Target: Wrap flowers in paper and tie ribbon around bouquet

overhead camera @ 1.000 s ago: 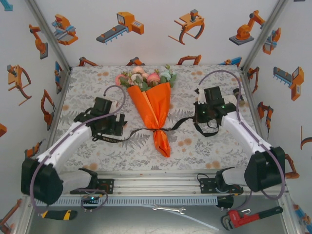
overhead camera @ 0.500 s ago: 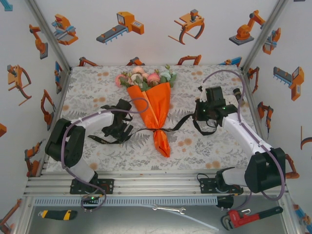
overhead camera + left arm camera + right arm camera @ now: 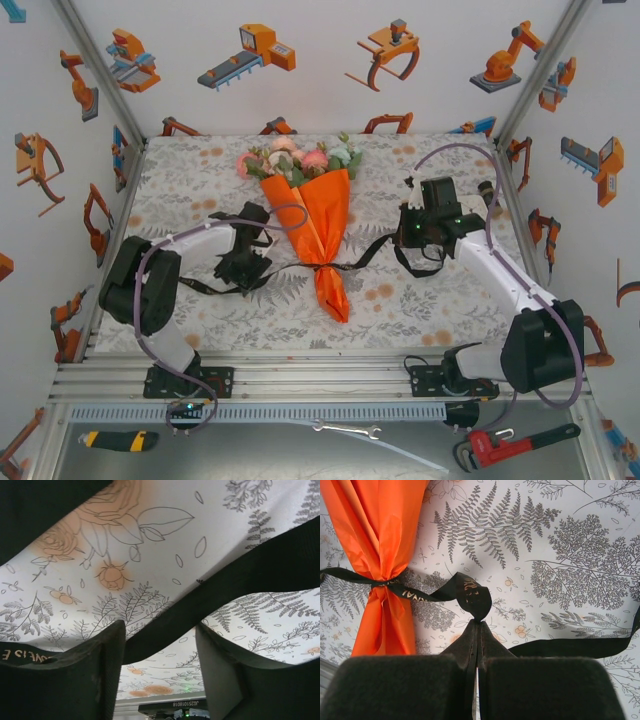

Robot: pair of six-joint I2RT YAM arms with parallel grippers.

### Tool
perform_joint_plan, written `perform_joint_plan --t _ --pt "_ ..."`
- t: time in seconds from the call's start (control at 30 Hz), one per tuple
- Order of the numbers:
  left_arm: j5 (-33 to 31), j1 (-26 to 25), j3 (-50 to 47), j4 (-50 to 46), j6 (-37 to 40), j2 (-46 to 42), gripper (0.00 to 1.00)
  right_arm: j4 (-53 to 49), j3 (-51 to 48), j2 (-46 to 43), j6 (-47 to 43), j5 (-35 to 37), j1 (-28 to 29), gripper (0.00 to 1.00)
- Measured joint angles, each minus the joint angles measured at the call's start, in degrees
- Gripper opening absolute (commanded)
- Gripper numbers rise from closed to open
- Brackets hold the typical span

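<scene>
Right wrist view: right gripper (image 3: 476,642) clenched on the ribbon (image 3: 469,593), keeping that end taut; bouquet (image 3: 385,535) up-left of its fingertips, ribbon cinched round the narrow neck. Left wrist view: left gripper (image 3: 160,650) part-open, jaws astride the other tail, seemingly to pinch it for knotting.

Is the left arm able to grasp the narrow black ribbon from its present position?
Probably yes. The left end effector stands open, and the narrow flat black ribbon crosses the gap at its fingertips; nothing else lies between them.
</scene>
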Motion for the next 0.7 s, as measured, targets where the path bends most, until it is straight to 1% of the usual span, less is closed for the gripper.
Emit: perform_joint_plan --t 0.07,0.1,0.13,0.17,0.33,0.43,0.53,0.6,0.7 --pt "0.31 -0.09 0.0 -0.33 -0.26 0.22 0.3 -0.2 0.11 0.0 -0.13 -0.07 0.0 0.0" --pt "0.28 -0.11 -0.02 -0.33 -0.31 0.26 0.2 -0.33 0.22 0.0 -0.15 -0.07 0.0 0.0" --pt "0.2 -0.13 -0.07 -0.28 -0.39 0.28 0.07 -0.46 0.35 0.0 -0.15 -0.07 0.0 0.0" --pt "-0.22 -0.13 -0.07 -0.24 -0.5 0.28 0.0 -0.5 0.46 0.0 -0.15 -0.07 0.0 0.0" --pt "-0.61 -0.09 -1.51 1.77 -2.21 -1.73 0.0 -1.11 0.85 -0.26 -0.07 -0.07 0.0 0.0" --pt "0.5 -0.09 -3.17 4.76 -4.55 -7.45 0.0 -1.22 0.85 -1.55 0.61 -0.15 0.0 0.0" --pt "5.11 -0.07 -5.03 10.64 -7.69 -17.59 0.0 -0.92 0.85 -3.76 2.16 -1.31 0.0 0.0" --pt "9.73 -0.37 -7.32 16.87 -10.08 -24.96 0.0 -0.11 0.85 -5.38 3.61 -2.89 -0.02 0.0" --pt "15.74 -1.86 -11.02 26.14 -13.35 -32.79 0.0 2.12 0.74 -6.34 6.23 -6.58 -0.04 0.0"
